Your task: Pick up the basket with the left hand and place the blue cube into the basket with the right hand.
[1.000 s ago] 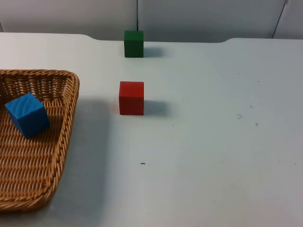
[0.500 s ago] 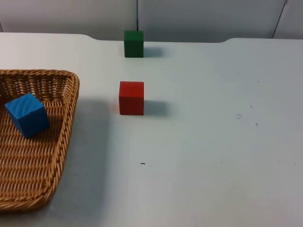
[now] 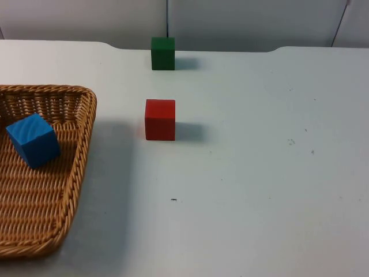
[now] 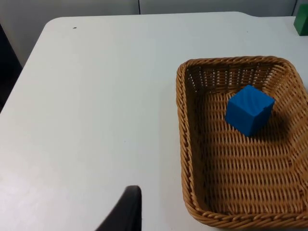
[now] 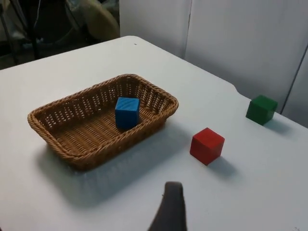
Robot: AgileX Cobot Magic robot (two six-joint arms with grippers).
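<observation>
A woven wicker basket (image 3: 86,133) rests on the white table at the left. The blue cube (image 3: 33,140) lies inside it, tilted, near the far wall. In the left wrist view the basket (image 4: 182,120) with the blue cube (image 4: 249,109) is off to one side of my left gripper (image 4: 126,211), which hangs above bare table and is apart from the rim. In the right wrist view the basket (image 5: 144,127) and the blue cube (image 5: 127,112) lie well ahead of my right gripper (image 5: 168,207), which holds nothing that I can see.
A red cube (image 3: 160,119) stands mid-table just right of the basket, also the red cube (image 5: 207,145) ahead of the right gripper. A green cube (image 3: 163,53) sits near the table's far edge by the grey partition wall.
</observation>
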